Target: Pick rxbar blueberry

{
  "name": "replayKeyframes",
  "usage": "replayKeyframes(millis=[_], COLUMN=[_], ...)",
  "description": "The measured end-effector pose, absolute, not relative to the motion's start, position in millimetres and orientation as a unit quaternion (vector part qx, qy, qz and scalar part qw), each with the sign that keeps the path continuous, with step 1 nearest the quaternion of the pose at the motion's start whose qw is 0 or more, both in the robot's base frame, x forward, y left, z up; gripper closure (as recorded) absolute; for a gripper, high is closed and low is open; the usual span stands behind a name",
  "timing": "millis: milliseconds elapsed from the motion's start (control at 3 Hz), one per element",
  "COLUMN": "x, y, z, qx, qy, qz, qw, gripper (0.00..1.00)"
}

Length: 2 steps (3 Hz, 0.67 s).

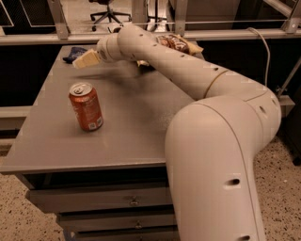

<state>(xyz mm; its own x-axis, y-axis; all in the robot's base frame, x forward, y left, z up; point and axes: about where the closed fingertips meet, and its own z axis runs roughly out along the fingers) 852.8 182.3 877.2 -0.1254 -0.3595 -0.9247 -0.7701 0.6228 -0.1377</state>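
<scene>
A grey table (131,127) fills the middle of the view. It stands on a speckled floor (19,212), with a metal rail (28,38) running behind it. Beyond the rail, at twelve o'clock in the room, is one office chair (107,9).

At the far left corner of the tabletop, about eleven o'clock, lies the rxbar blueberry (71,52), a small flat dark blue wrapper. The gripper (79,62) hovers just beside it on its five o'clock side, pointing toward nine o'clock. I cannot tell whether the gripper is open or closed, or whether it touches the bar.

Nearer the front, at about nine o'clock on the surface, one orange soda can (86,107) stands upright, well apart from the bar. Under the tabletop are stacked drawers (99,200). At least two fronts show and both are shut, so what they hold is hidden.

The cream arm (188,75) reaches from its bulky shoulder at five o'clock across the table toward eleven. Behind it, at about one o'clock on the tabletop, lies one crinkled brown chip bag (181,44), partly covered by the arm. At the far right, a pale cable (265,44) drops over the rail.

Counted on the table: one bar, one can, one bag.
</scene>
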Motion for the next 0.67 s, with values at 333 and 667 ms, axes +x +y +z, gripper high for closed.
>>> replayKeyframes(millis=[333,667], x=[859,864], y=[195,213], z=[869,866], qx=[-0.390,-0.388], qy=[0.726,0.729], qz=[0.201,0.210], qw=[0.529,0.524], gripper=[0.00,0.00])
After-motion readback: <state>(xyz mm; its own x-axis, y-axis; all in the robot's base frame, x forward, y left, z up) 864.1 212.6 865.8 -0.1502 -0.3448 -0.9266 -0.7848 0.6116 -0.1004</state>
